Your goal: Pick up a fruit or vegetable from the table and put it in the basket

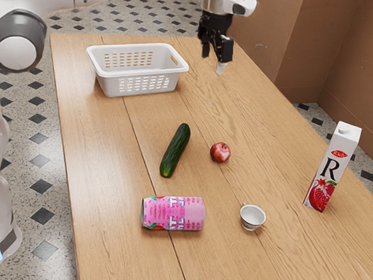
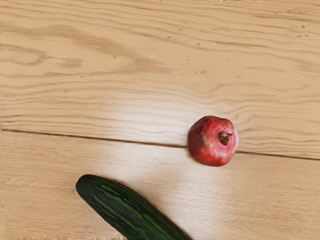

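Note:
In the exterior view the black gripper point(image 1: 214, 57) hangs over the table's far part, right of the basket, its fingers apart with nothing between them. The white basket point(image 1: 140, 70) stands upright near the table's far edge. A green cucumber point(image 1: 175, 150) lies in the middle of the table, with a red pomegranate point(image 1: 220, 152) just right of it, not touching. Seen from the hand, the pomegranate point(image 2: 213, 141) rests whole on the wood, crown showing, and one end of the cucumber point(image 2: 131, 209) lies close by.
Nearer the exterior camera, a pink can point(image 1: 173, 213) lies on its side and a small white cup point(image 1: 253, 217) stands right of it. A tall juice carton point(image 1: 332, 167) is by the wooden table's point(image 1: 106, 184) right edge.

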`<action>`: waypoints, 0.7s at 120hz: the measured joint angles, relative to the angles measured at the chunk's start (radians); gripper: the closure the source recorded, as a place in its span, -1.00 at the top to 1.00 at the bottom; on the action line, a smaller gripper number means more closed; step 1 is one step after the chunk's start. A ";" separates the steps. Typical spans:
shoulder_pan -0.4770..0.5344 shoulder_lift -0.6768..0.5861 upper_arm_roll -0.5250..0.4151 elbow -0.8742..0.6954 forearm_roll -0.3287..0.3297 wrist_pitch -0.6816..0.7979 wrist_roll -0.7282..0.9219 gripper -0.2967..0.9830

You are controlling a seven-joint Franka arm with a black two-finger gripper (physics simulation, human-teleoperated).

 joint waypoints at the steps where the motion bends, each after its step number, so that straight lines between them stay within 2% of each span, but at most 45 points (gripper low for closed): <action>1: 0.003 0.000 0.000 0.000 0.000 0.000 0.000 0.54; 42: -0.016 0.007 0.000 0.019 -0.006 -0.005 0.013 0.54; 84: 0.003 0.188 0.003 0.056 -0.007 0.028 0.021 0.54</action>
